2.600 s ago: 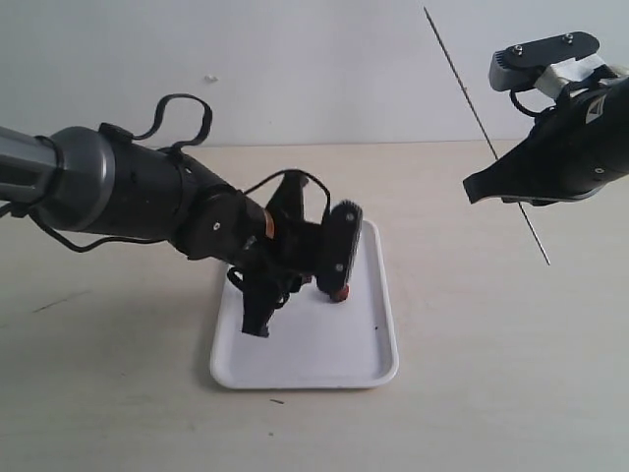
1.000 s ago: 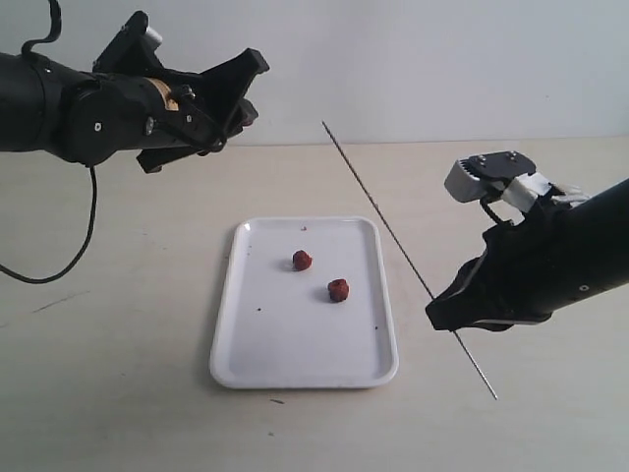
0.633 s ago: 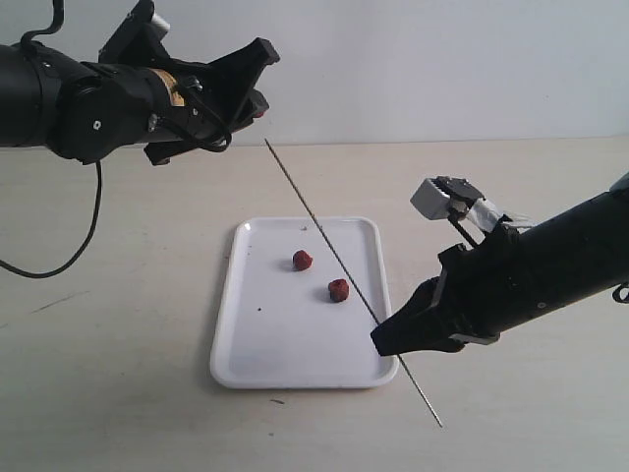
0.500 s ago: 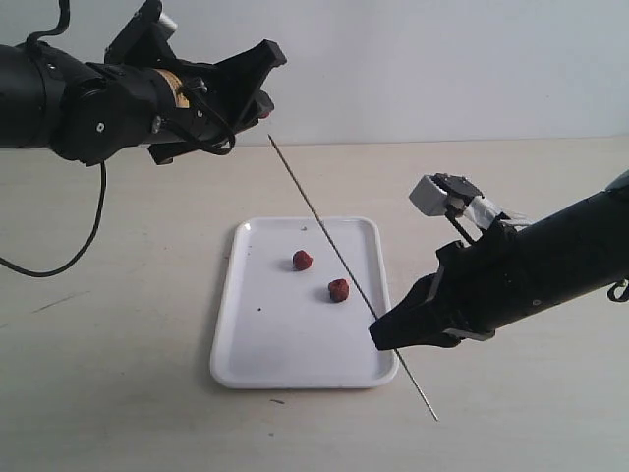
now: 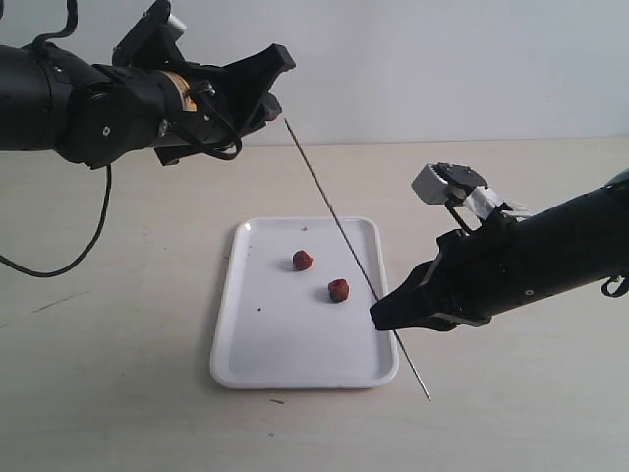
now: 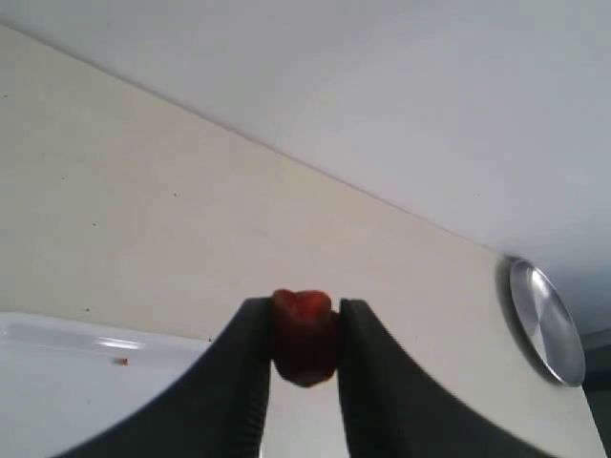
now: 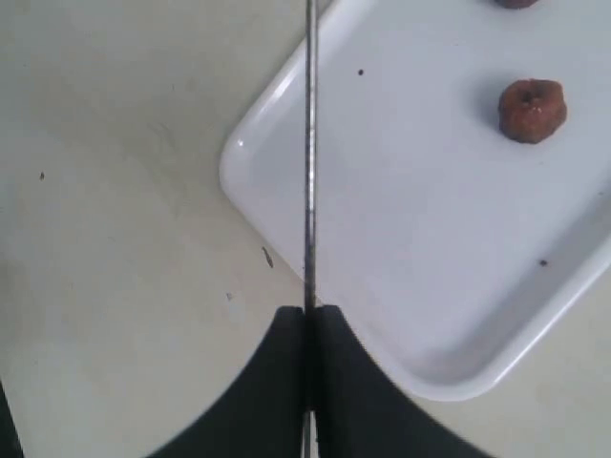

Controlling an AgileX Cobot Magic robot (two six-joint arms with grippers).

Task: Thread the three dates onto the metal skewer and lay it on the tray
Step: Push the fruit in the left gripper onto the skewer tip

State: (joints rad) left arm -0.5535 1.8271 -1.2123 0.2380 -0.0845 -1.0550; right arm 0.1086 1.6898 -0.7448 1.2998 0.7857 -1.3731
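Left fingers (image 6: 246, 367) raised over worktop's (image 5: 118, 393) far-left side, parted only by the held date (image 6: 304, 336) they pinch | tray (image 5: 257, 364) mid-worktop; middle date (image 5: 303, 260) and right-hand date (image 5: 338, 289) loose on it, apart | right fingers (image 7: 282, 372) clamped tight on skewer (image 5: 334, 211), rod slanting above tray's right edge.

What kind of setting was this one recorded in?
Probably a lab bench setup: plain beige tabletop, blank white wall, and two black robot arms working over a white tray.

Skewer (image 5: 334, 215) tip (perhaps) at left tool (image 5: 280, 83)
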